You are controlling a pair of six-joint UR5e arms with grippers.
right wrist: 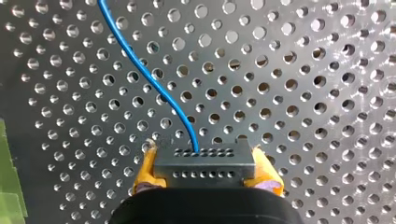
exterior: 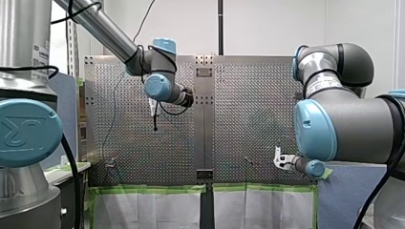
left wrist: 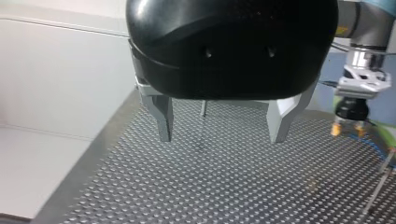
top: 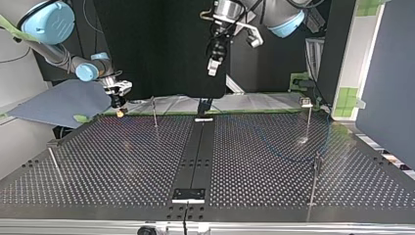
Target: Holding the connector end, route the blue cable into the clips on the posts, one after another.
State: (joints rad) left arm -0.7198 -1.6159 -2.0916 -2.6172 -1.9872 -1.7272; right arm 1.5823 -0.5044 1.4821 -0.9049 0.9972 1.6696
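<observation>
- Steel, perforated surface (top: 122,156) carries thin posts (top: 154,112) set well apart; their clips are too small to read.
- My left tool (left wrist: 221,133) hangs high over the surface, near the middle of its far edge in the top view, with its metal fingers (left wrist: 163,121) spread wide and holding nothing.
- My right tool (right wrist: 205,175) sits low by the surface's far-left corner in that view, its yellow pads (right wrist: 145,175) clamped on the connector (right wrist: 204,161).
- Thin blue cable (right wrist: 154,84) leaves the connector's front face and runs ahead of the tool over the holes.
- Judged step: the connector is gripped and threading is well under way. Next calls for carrying it to the nearest post and drawing the cable into its clip.
</observation>
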